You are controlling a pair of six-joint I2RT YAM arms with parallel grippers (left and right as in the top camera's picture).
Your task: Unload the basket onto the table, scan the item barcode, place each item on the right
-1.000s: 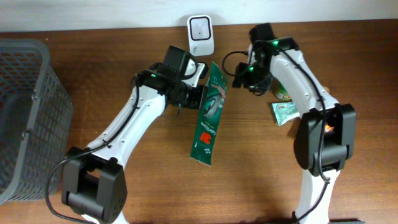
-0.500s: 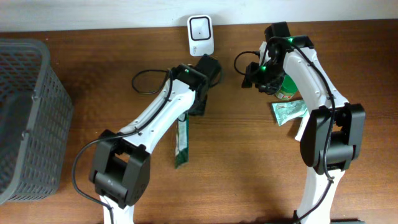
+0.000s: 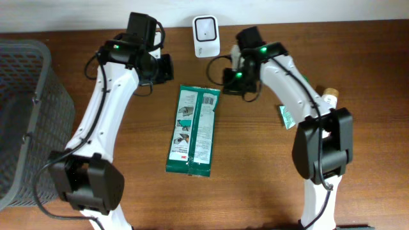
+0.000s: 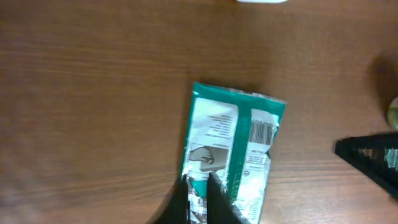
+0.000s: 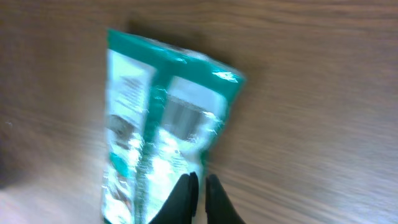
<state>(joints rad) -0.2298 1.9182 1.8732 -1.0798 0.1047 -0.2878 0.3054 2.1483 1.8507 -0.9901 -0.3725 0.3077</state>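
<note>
Released since the earlier frame, the green-and-white flat plastic pouch (image 3: 193, 132) lies barcode-up on the brown wooden surface (image 3: 255, 172) near the white boxy scanner (image 3: 206, 36); left pincer (image 4: 198, 196) and right pincer (image 5: 199, 186) hang closed and empty; likely light, limp, slick, so pinch a crimped end seam.

Overhead cam sits high and looks straight down on the table (image 3: 268, 191): wall side up top, arm bases at the bottom, everything from the basket (image 3: 25, 115) to the scanner (image 3: 206, 36) in frame. Both wrist cams face down at the wood too, way closer, with the left gripper (image 4: 199, 180) and right gripper (image 5: 200, 180) poking in at the bottom edge. Right wrist view is blurry. All three share the green packet (image 3: 193, 131), which sits mid-frame for the left wrist (image 4: 233, 149) and right wrist (image 5: 161, 118).
</note>
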